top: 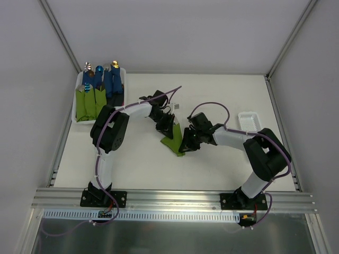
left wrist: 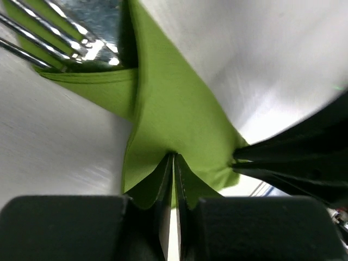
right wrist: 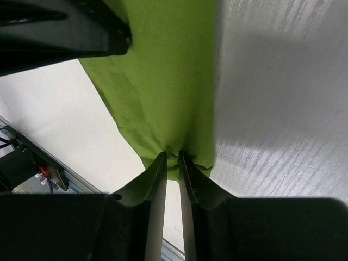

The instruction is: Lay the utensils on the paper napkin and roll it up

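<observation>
The lime-green paper napkin (top: 174,139) lies folded into a narrow strip at the table's middle. My left gripper (top: 165,127) is shut on its far part, pinching the paper (left wrist: 174,117). My right gripper (top: 186,144) is shut on its near end, pinching the paper (right wrist: 163,81). In the left wrist view the silver heads of the utensils (left wrist: 70,32), one forked, stick out of the napkin's fold at the top left. Their handles are hidden inside the fold. The right gripper's fingers (left wrist: 293,157) show at the napkin's corner in the left wrist view.
A white bin (top: 77,98) at the back left holds several green and blue rolled bundles with utensils. A small white basket (top: 249,120) stands at the right. A small white piece (top: 177,106) lies behind the left gripper.
</observation>
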